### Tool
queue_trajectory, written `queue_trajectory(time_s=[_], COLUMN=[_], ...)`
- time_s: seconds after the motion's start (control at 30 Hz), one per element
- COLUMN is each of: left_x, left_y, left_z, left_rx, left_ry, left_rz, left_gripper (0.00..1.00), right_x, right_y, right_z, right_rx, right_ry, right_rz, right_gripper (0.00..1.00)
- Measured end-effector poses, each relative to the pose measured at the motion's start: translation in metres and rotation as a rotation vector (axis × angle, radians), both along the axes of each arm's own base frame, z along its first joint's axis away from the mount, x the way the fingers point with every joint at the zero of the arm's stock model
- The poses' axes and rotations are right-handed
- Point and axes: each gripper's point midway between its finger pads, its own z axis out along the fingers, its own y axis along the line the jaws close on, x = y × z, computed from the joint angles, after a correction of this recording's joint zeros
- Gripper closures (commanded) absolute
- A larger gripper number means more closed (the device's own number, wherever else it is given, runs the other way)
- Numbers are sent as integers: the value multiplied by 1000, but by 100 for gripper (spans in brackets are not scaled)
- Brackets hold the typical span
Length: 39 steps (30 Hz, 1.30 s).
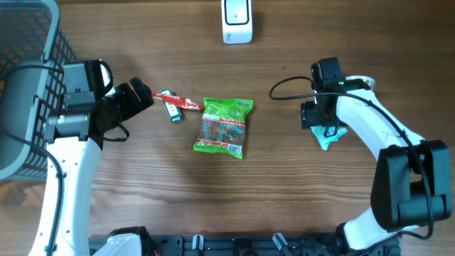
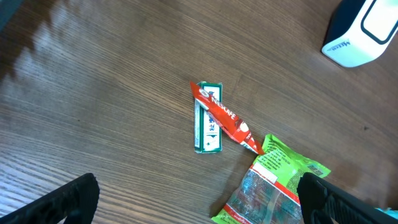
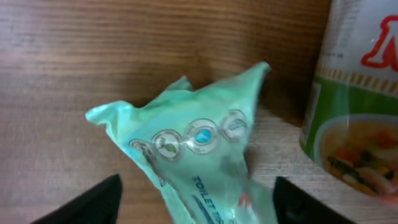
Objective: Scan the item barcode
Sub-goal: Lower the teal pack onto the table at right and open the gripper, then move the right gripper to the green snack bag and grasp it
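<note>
- At the far left I see a grey plastic basket [image 1: 32,64].
- My left gripper [image 1: 139,99] has its jaws spread wide with nothing between them, above bare wooden table [image 1: 142,192].
- Just right of it, a red coffee stick sachet [image 2: 224,118] lies slantwise across a flat green packet [image 2: 208,127].
- Next comes a green printed snack bag [image 1: 225,126], its corner touching the sachet's tip.
- The white barcode scanner [image 1: 237,21] stands at the far edge.
- My right gripper [image 3: 198,202] has its jaws parted, straddling a pale teal crinkled plastic pouch [image 3: 199,149] that lies on the table.
- A green-banded noodle cup [image 3: 357,106] stands just beside the pouch.
</note>
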Motion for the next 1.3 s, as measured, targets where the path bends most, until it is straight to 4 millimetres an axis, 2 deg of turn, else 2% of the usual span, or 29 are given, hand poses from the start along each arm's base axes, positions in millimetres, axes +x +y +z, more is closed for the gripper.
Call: queue_trajectory(time_s=[0.23,0.5,0.63,0.73,0.93,1.0,1.1,1.17,1.23,1.3], left_x=[0,0,0,0,0,0,0,0,0,0], left_y=[0,0,0,0,0,0,0,0,0,0], left_z=[0,0,0,0,0,0,0,0,0,0], left_rx=[0,0,0,0,0,0,0,0,0,0], left_ry=[0,0,0,0,0,0,0,0,0,0], left_rz=[0,0,0,0,0,0,0,0,0,0], left_gripper=[0,0,0,0,0,0,0,0,0,0], right_x=[25,5,-8,-12,0,-1,-5,-9,-10,0], right_y=[28,54,61,61,40,28,20,19,23,34], right_z=[30,27,15,4,-9,-14,-15,-14,-8,6], right_rx=[138,296,342,346,225,160,119,114,136,194], right_ry=[-52,34,69,70,-1,-9,1,25,37,5], right_rz=[66,93,104,103,66,45,36,35,37,46], right_gripper=[1,1,25,26,23,23,22,17,0,0])
